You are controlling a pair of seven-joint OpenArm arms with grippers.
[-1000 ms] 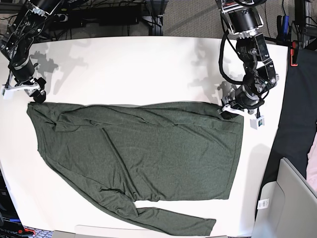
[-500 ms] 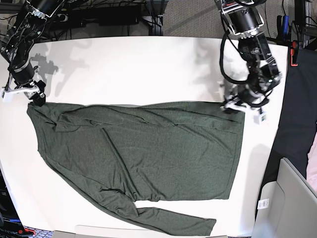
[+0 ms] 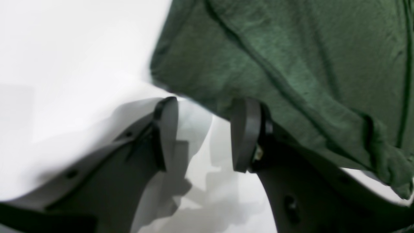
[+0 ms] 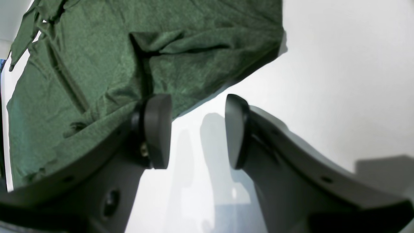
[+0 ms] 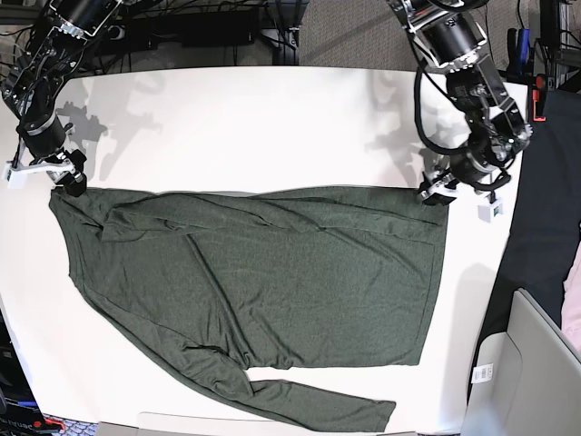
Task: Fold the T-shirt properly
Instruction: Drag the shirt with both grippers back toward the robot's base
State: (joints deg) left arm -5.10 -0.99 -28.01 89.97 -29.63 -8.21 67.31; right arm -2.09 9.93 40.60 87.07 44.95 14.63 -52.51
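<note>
The T-shirt, dark olive green and long-sleeved, lies spread flat on the white table, with one sleeve trailing along the front edge. My left gripper hovers at its top right corner. In the left wrist view the left gripper is open with bare table between its pads, and the T-shirt's edge lies just past the right finger. My right gripper stands at the top left corner. In the right wrist view the right gripper is open and empty, with the T-shirt beside its left finger.
A black cloth hangs past the table's right edge. A pale grey bin stands at the lower right. Cables and stands line the back. The T-shirt's sleeve reaches the table's front edge.
My left gripper has opened wider and drawn off to the right. The right gripper has barely moved.
</note>
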